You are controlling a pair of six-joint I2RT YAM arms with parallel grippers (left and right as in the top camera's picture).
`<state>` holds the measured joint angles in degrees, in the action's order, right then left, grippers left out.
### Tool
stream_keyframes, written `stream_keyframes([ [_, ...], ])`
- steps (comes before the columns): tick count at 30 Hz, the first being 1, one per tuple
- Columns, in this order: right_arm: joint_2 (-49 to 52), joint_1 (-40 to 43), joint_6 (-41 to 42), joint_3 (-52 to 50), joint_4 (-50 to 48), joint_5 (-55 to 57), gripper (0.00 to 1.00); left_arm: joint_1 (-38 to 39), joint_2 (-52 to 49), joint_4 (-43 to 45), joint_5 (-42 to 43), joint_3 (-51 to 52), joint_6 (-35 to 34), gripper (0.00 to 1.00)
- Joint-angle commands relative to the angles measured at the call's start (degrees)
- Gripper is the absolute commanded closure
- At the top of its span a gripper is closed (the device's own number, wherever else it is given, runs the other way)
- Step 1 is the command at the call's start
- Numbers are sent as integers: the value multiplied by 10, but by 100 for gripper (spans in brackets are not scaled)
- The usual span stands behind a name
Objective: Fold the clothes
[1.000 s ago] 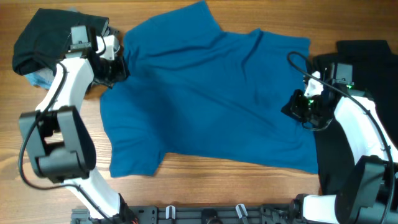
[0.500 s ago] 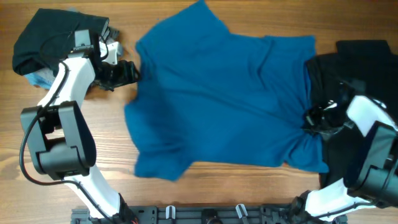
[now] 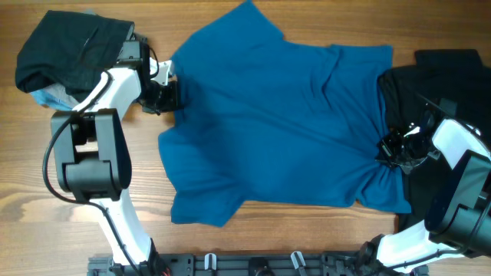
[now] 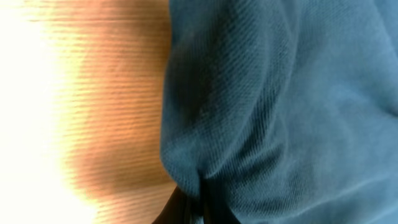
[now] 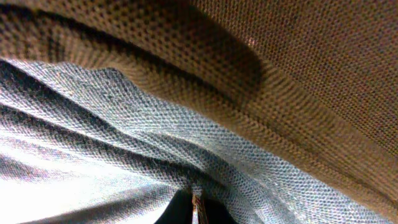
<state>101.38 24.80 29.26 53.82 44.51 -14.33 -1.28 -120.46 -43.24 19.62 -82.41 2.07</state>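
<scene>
Clothes: black heap [image 3: 65,50] upper left on wooden table [image 3: 46,222]. Left gripper [image 3: 167,96] pinches blue T-shirt [image 3: 284,123] at its left edge; shirt lies spread mid-table. Right gripper [image 3: 395,147] clamped on the bunched right hem, apparently; close view is murky. Black garment [image 3: 453,77] far right.

Overhead sharp, left wrist view soft, glare whitening table [image 4: 37,93] beside T-shirt [image 4: 280,93]

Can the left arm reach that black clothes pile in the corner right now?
Probably yes: the black pile lies uncovered near the left gripper, but that gripper is shut on the blue T-shirt, so it must let go first.
</scene>
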Motion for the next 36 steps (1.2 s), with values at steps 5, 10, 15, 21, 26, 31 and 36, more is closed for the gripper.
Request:
stream_keyframes([
  [5, 45, 7, -8, -30, -19, 109, 95, 46, 119, -81, -272, -72, -63, 77],
  [10, 45, 7, -21, -30, -18, 109, 94, 17, 108, -96, -295, -66, -105, 44],
  [15, 45, 7, -23, -30, -18, 96, 92, 0, 67, -45, -156, 0, -96, 40],
  [21, 45, 7, -23, -30, -14, 87, 90, -3, -26, 7, -118, 46, -43, 96],
  [26, 23, 7, -59, -30, -13, 67, 89, -73, -45, 34, -296, 11, -134, 96],
  [31, -98, 7, -185, -30, -38, -97, 71, -86, -45, 66, -202, -76, -50, 96],
  [36, -201, -19, -216, -30, -34, -164, 63, -83, -19, 6, -122, -112, -20, 86],
])
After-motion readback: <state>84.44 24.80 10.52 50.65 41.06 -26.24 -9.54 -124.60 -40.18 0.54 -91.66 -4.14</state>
